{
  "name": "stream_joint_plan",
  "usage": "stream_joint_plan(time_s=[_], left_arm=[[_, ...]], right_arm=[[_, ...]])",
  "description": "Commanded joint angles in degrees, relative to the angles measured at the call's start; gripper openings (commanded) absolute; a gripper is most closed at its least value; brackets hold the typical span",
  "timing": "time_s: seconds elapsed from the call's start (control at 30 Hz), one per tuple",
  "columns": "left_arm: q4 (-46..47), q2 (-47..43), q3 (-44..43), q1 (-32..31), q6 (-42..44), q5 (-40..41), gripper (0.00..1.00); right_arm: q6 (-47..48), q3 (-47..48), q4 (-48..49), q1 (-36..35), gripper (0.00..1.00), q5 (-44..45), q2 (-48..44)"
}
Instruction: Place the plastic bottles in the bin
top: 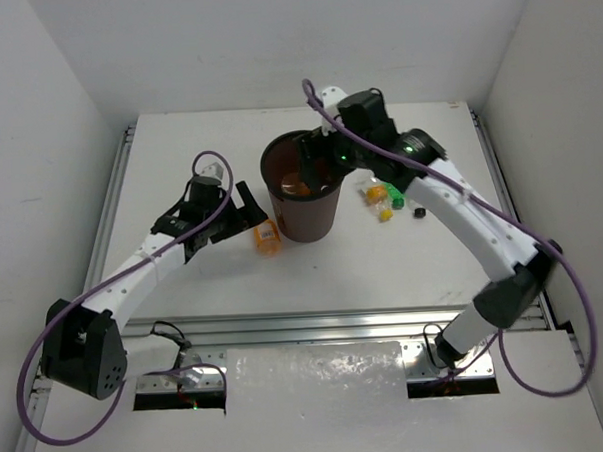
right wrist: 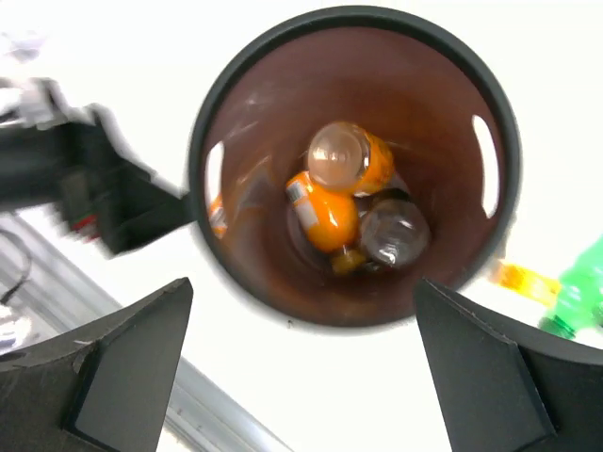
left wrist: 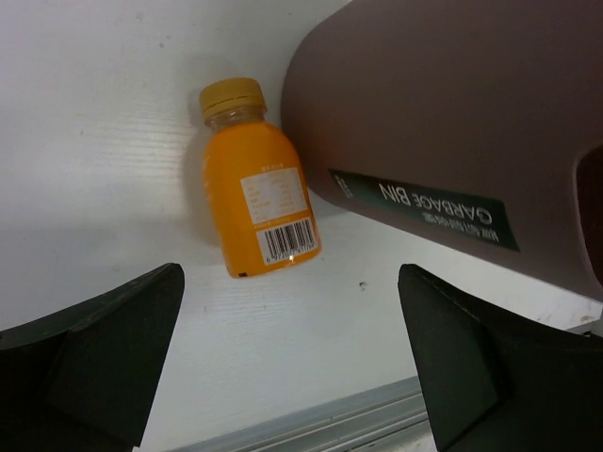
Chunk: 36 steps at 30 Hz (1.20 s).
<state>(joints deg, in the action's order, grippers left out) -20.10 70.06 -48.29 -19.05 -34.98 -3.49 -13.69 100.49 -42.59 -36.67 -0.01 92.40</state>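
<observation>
Left gripper (left wrist: 290,292) is wide open with nothing between its fingers (left wrist: 94,358). It sits low over the white table (top: 178,141), just left of the dark brown round plastic bin (top: 303,211). An orange-filled plastic bottle with a yellow cap (left wrist: 259,202) lies on its side on the table just ahead of that gripper, cap pointing away from it. It is right beside the bin wall; can't tell if it touches. The green label (left wrist: 424,209) on the bin reads "GARBAGE BIN", upside down in the left wrist view. Right gripper (right wrist: 303,301) is also wide open and empty, hanging straight above the bin mouth. Inside the bin: two orange-filled bottles (right wrist: 325,212) stacked against each other plus one clear-looking bottle (right wrist: 394,231) next to them at the bottom. On the table to the right of the bin are a green plastic bottle (top: 393,194), a small yellow-capped bottle (top: 384,212) and another yellowish item (top: 372,190) too small to identify. A small black object (top: 418,213) lies just right of that group.
</observation>
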Motion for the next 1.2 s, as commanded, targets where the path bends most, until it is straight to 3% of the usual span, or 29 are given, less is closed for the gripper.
stream_joint_plan(time_s=[0.0,0.2,0.53,0.77,0.87,0.93,1.1,1.17], left_arm=[[5.9,2.7,0.7,-0.2,0.1,-1.7,0.94],[8.0,9.1,1.3,-0.3,-1.2,0.7,0.91],[18.7,18.7,2.9,-1.2,-5.7,-1.4,0.90],[18.4,22.4,4.6,-1.4,-6.9,1.7,0.60],[14.8,15.6,7.1,-1.4,-7.6,7.9,0.28],[10.2,10.2,8.6,-1.4,-8.9,11.6,0.15],[-1.3,-12.8,6.4,-1.7,-8.5,21.0,0.12],[-3.0,-18.3,1.0,-2.0,-5.3,20.2,0.12]], right_arm=[[-0.7,-4.1,3.5,-0.2,0.99,-0.3,-12.5],[-0.5,-9.5,2.7,-0.2,0.99,-0.5,-22.0],[0.4,-16.9,5.6,-0.2,0.99,-1.1,-28.7],[0.2,-20.4,6.5,-0.2,0.99,-1.7,-29.5],[0.1,-22.4,7.0,-0.2,0.99,-0.2,-30.7],[0.1,-22.9,6.2,-0.2,0.99,2.8,-30.8],[-2.6,-26.6,4.5,0.4,0.99,16.3,-30.1],[-4.1,-28.3,5.8,2.0,0.99,17.8,-30.8]])
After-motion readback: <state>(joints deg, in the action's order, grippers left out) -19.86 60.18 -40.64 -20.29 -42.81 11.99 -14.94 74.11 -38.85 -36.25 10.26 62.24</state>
